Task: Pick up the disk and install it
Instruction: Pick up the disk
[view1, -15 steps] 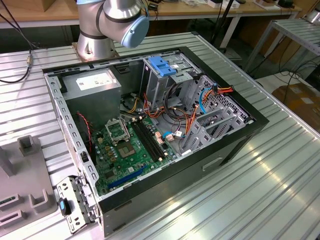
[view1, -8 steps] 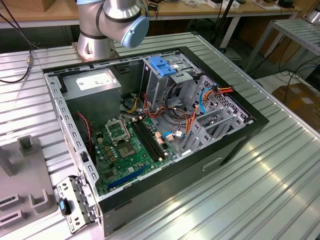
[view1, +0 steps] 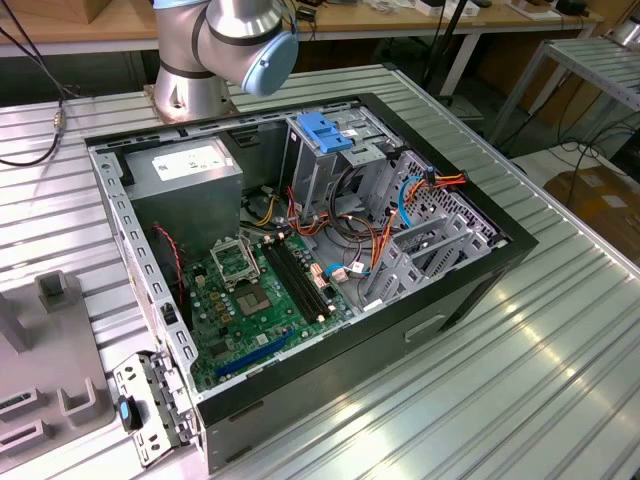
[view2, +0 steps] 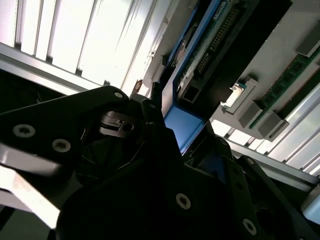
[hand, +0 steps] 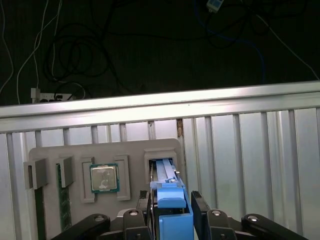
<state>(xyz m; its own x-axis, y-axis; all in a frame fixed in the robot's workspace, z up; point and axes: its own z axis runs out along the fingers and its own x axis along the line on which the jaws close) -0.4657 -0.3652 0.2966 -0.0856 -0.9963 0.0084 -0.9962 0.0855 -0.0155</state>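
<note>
Your end effector (hand: 172, 196) is clamped on the disk (hand: 171, 212), which stands upright in the grey tray (hand: 75, 152), beside the tray's processor chip (hand: 104, 178).

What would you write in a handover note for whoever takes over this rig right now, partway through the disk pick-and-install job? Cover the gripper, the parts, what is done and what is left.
Gripper: in the first wrist view the jaws look shut on the disk, one on each side of its blue carrier.
Disk: standing on edge at its slot in the grey parts tray. I cannot tell whether it has cleared the slot.
Done: the disk is gripped.
Left: the install. The disk is at the tray, not in the open computer case.
</note>
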